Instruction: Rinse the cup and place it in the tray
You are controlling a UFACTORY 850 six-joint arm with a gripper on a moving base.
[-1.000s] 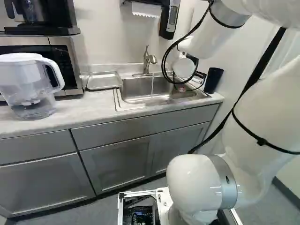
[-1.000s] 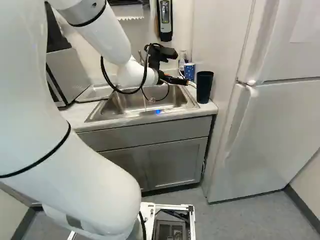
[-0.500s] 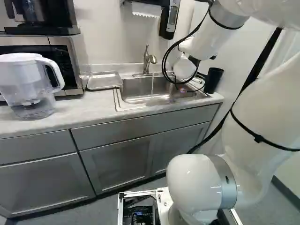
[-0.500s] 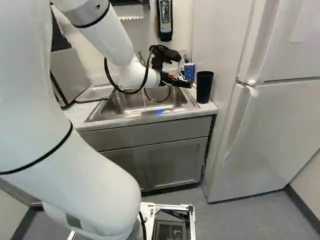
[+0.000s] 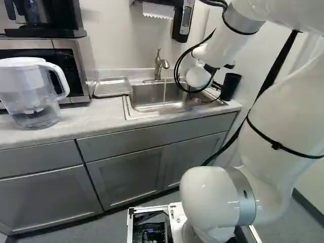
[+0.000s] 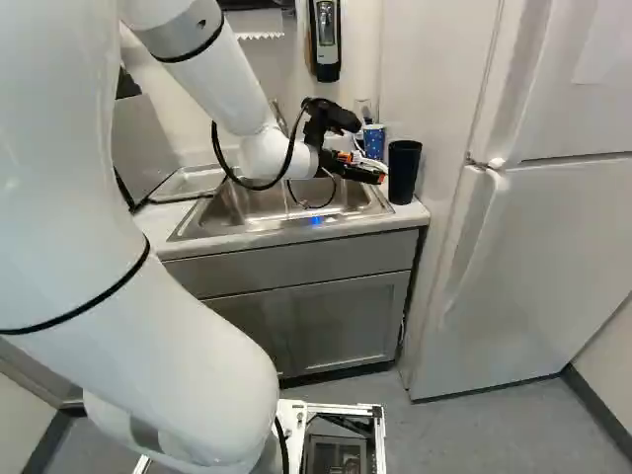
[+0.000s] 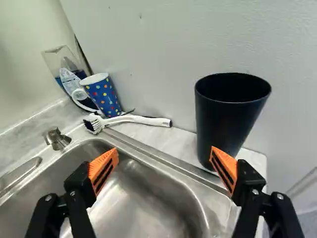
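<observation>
Compared with the earlier frames, the arm has swung the gripper point(image 6: 381, 171) out over the sink's point(image 6: 232, 222) right side, closer to the black cup point(image 7: 230, 111), its fingers spread wide with nothing between them. The cup hasn't shifted: it stands upright by the wall at the counter's point(image 5: 104, 114) right end, near the front corner, and water still runs from the faucet point(image 5: 161, 65).
</observation>
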